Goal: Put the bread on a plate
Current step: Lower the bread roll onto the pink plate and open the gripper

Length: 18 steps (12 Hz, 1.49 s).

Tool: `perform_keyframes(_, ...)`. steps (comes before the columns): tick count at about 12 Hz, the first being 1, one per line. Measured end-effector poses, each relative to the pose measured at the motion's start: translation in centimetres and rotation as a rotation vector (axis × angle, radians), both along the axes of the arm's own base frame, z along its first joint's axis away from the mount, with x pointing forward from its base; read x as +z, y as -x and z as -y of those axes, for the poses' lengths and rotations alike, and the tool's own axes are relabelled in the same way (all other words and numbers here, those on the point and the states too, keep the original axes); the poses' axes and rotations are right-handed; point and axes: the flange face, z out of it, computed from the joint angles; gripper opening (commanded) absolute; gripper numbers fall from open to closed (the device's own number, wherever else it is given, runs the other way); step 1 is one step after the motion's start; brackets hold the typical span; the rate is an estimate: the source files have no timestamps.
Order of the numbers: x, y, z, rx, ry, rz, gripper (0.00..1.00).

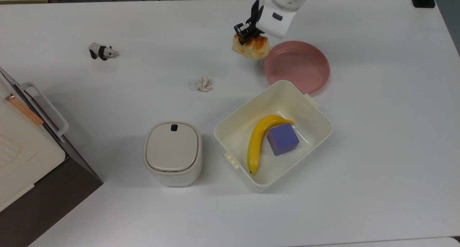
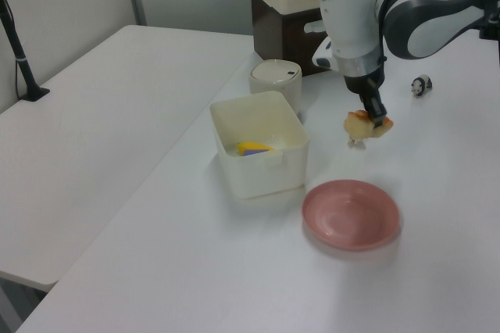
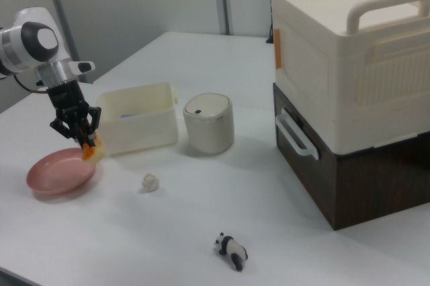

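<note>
The bread (image 1: 252, 47), a lumpy orange-brown loaf with pale sides, hangs in the air with my gripper (image 1: 247, 34) shut on its top. In the top view it sits just off the pink plate's (image 1: 300, 68) left rim. The left view has the bread (image 2: 367, 124) lifted well above the table, beyond the plate (image 2: 351, 215). In the right view the bread (image 3: 93, 152) hangs under my gripper (image 3: 82, 135), over the right rim of the plate (image 3: 57, 173).
A cream bin (image 1: 316, 110) holding a banana (image 1: 257, 141) and a purple cube (image 1: 283, 139) sits close to the plate. A crumpled paper ball (image 1: 203, 84), a lidded cream canister (image 1: 173, 152), a toy panda (image 1: 101, 52) and stacked boxes (image 3: 349, 78) also stand on the table.
</note>
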Motion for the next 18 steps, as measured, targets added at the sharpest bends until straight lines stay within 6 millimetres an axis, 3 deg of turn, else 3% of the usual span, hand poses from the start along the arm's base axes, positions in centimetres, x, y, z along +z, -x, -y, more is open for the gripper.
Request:
perform_keyframes(3,0.1,0.3,-2.4,-0.123,-0.032,0.092,0.15)
perform_keyframes(8,-0.2,3.6,-11.1,-0.136,-0.114,0.165,0.15)
perform_keyframes(10,-2.2,4.1,-13.4,-0.15,-0.135,0.168,0.15)
perform_keyframes(12,-5.3,3.3,-13.8,-0.164,-0.113,0.18,0.19)
perform_keyframes(14,-8.2,2.9,-13.8,-0.162,-0.083,0.166,0.39)
perform_keyframes(16,-9.0,2.7,-13.7,-0.157,-0.073,0.161,0.69)
perform_keyframes(17,-8.9,2.7,-13.7,-0.156,-0.073,0.162,0.79)
perform_keyframes(18,-8.9,2.6,-13.7,-0.151,-0.069,0.168,0.81)
